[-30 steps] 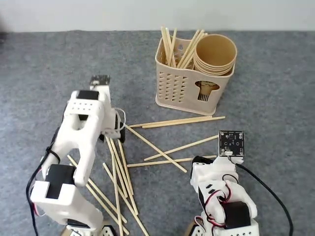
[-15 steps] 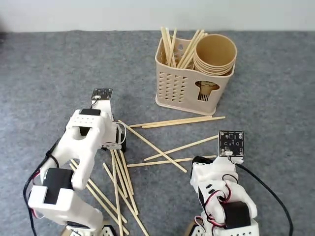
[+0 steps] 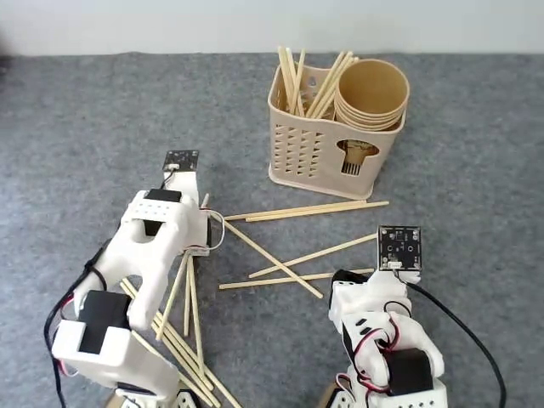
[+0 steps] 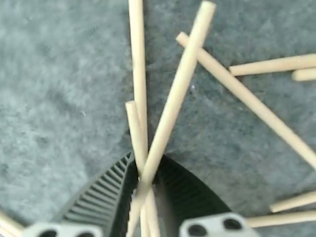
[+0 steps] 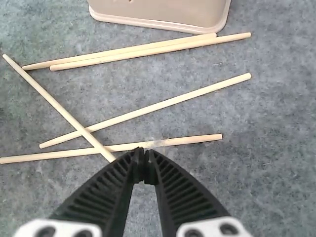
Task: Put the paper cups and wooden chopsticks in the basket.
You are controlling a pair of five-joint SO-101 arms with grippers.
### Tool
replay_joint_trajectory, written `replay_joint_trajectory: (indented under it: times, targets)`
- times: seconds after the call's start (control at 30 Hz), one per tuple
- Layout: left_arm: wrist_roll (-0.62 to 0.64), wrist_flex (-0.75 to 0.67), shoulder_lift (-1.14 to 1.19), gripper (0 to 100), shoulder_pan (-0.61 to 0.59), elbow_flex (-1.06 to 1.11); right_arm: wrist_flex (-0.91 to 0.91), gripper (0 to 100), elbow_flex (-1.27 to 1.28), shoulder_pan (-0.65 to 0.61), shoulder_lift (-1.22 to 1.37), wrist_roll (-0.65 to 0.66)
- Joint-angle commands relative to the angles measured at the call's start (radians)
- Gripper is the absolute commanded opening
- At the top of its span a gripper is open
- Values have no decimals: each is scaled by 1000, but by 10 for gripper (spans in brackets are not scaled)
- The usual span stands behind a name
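Between the two arms, loose chopsticks (image 3: 306,209) lie crossed on the grey mat (image 3: 85,110), near the basket (image 3: 299,146), which already holds the paper cups (image 3: 371,89) and several sticks. The left gripper (image 4: 144,168) is clenched on a small bundle of chopsticks (image 4: 173,98), gripped at uneven angles; I think one may slip out or swing when lifted. The right gripper (image 5: 144,170) is pressed closed on nothing, close to a loose stick.

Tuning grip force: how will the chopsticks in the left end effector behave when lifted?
Probably stiff and light: the chopsticks are thin, straight wooden sticks. They cross at an angle in the left end effector, so they may pivot or slip out.
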Motion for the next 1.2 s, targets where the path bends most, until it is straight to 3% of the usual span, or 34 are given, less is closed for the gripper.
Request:
replay_joint_trajectory:
  times: [0.0, 0.17, 0.53, 0.97, 1.17]
  targets:
    - [43, -5, -21, 12, 66, -5, -21, 9, -5, 8, 5, -12]
    - [71, 8, -89, 12, 135, -7, -21, 9, -5, 10, 5, -12]
    - [9, 213, -592, 12, 138, -197, -21, 9, -5, 8, 5, -12]
    - [-2, 195, -706, 12, 138, -513, -21, 9, -5, 5, 5, -12]
    - [0, 11, -701, 12, 137, -578, -21, 9, -3, 5, 5, -12]
